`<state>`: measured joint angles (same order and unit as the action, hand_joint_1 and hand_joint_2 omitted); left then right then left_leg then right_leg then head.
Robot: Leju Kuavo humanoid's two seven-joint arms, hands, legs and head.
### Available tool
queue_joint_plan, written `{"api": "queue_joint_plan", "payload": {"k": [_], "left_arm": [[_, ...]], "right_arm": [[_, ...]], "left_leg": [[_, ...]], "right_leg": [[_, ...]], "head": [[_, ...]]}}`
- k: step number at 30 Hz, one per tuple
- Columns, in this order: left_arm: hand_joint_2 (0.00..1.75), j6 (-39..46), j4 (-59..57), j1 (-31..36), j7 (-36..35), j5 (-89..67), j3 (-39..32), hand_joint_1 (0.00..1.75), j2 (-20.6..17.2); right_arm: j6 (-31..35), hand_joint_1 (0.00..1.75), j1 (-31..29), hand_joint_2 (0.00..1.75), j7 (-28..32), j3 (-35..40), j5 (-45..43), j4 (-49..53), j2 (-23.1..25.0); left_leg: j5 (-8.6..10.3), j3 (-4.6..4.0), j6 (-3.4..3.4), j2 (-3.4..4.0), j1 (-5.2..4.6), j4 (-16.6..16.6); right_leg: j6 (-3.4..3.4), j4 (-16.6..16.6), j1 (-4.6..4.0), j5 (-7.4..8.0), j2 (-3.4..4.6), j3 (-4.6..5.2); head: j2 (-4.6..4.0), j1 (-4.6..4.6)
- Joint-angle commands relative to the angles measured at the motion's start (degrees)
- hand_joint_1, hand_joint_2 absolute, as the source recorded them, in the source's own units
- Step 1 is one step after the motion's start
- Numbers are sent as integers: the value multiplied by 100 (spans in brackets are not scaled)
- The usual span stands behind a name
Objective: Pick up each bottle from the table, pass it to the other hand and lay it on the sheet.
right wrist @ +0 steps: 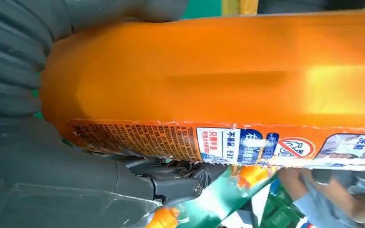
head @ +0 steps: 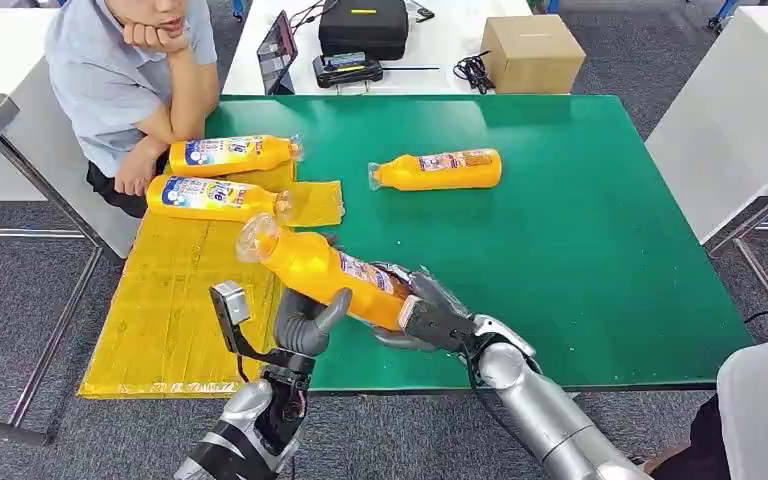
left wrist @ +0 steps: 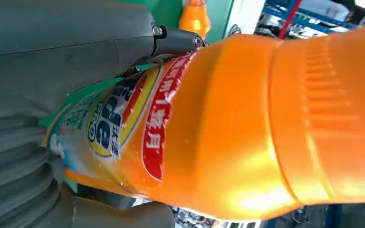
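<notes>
We see the held bottle (head: pixel 325 268) above the table's (head: pixel 600 250) near edge, at the sheet's (head: pixel 160 310) right margin. Its long axis runs from the base, low and right, up and left to the clear cap (head: pixel 257 237), which points over the sheet.

Right hand (head: pixel 430 315): wrapped around the base end, fingers clamped on the bottle. Left hand (head: pixel 305 322): under the mid-body, thumb up against the near side. In the left wrist view its fingers (left wrist: pixel 176 40) and palm bracket the label, so we judge it is gripping too. Both hands on one bottle, mid hand-over.

The left hand sits nearer the sheet and nearer the cap end; the right sits on the table side. We judge the lay-down falls to the left hand, carrying the bottle leftward along its axis once the right releases.

Two bottles (head: pixel 222 174) lie on the sheet already, beside a seated person's forearm (head: pixel 150 160). One spare bottle (head: pixel 438 170) lies on the table, well apart, nearer the right arm.
</notes>
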<state>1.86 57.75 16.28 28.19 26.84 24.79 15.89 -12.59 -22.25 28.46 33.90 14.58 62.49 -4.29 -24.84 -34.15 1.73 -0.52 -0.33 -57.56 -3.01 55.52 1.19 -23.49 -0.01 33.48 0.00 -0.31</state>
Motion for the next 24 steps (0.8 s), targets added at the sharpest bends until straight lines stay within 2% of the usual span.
{"api": "queue_joint_plan", "payload": {"k": [1, 11, 12, 17, 20, 21, 24], "left_arm": [[175, -34, 160, 93, 119, -154, -20, 175, -58], [175, 78, 248, 75, 148, -286, 3, 175, -100], [175, 510, 219, 138, 158, -743, 157, 175, -182], [175, 777, 577, 67, 119, -1278, 219, 175, -336], [175, 1511, 660, 149, -17, -2239, 446, 175, -542], [175, 2100, 567, 289, -143, -3001, 533, 175, -669], [175, 2296, 381, 545, -401, -3579, 300, 175, -772]], "right_arm": [[-114, 0, -236, 175, -41, 158, -90, -733, -8], [-164, 0, -190, 175, -102, 97, -169, -817, 15], [-120, 0, -151, 0, -104, 73, -153, -876, 11], [126, 0, 74, 0, -67, -183, -107, -960, 207], [295, 0, 216, 0, -91, -311, -72, -913, 269], [383, 0, 309, 0, -74, -422, -89, -864, 304], [506, 0, 373, 0, -63, -671, -63, -855, 428]], "left_leg": [[-8, 21, -13, 6, 10, -1], [-9, 18, -11, 14, 6, -2], [-5, 13, -9, 7, 6, 0], [-9, 27, -13, 7, 9, 3], [-6, 16, -11, 5, 7, 4], [-3, 12, -9, 5, 5, 5], [-5, 21, -13, 4, 9, 5]], "right_leg": [[16, -4, -11, -5, 1, -23], [14, -1, -8, -5, 8, -17], [12, -2, -7, -4, 2, -13], [17, -7, -11, -6, 2, -27], [13, -4, -8, -4, 2, -15], [11, -4, -6, -2, 3, -11], [17, -5, -10, -4, 0, -20]], "head": [[0, 0], [0, 0], [0, -2], [0, 0], [0, 0], [0, 0], [0, 2]]}}
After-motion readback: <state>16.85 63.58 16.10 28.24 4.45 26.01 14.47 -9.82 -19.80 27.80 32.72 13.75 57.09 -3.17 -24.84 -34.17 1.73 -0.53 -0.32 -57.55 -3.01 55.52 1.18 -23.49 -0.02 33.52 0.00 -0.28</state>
